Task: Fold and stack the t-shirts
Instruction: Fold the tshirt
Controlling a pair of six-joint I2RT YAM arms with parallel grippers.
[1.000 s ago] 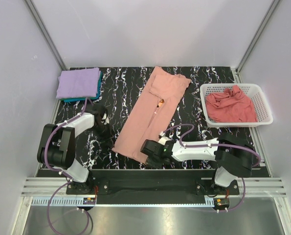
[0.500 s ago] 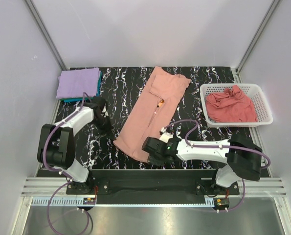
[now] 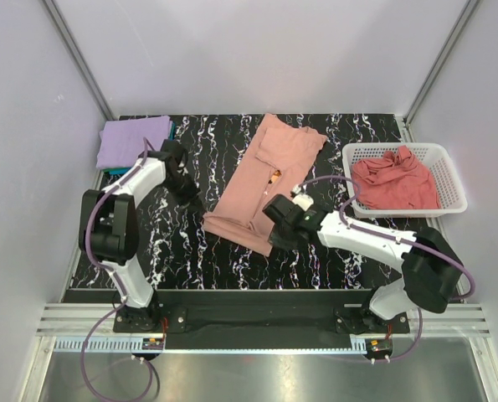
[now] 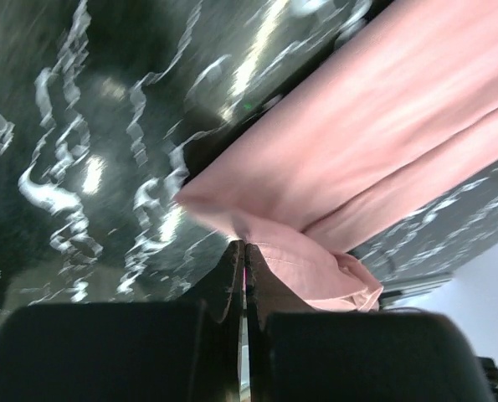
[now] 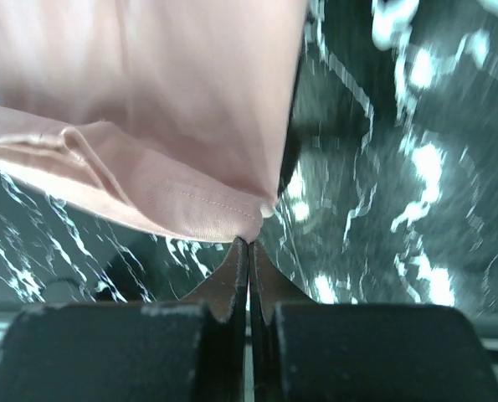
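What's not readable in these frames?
- Teal shirt: top view, only an edge shows under the lavender shirt.
- Print on the salmon shirt: top view, too small, partly under a fold.
- Rose-pink heap in the basket: top view, crumpled, shirt count unclear.
- Table: wrist views, motion-blurred.

A salmon-pink t-shirt (image 3: 261, 180) lies mid-frame as a long narrow band, folded lengthwise and slanting from upper right to lower left. Its lower end is bunched in loose folds, and a small orange print (image 3: 275, 176) peeks from a fold near the middle of the band. At upper left, a folded lavender t-shirt (image 3: 130, 142) rests on a teal t-shirt (image 3: 172, 128). At right, a rose-pink t-shirt (image 3: 395, 180) lies crumpled in a white basket (image 3: 408, 212).
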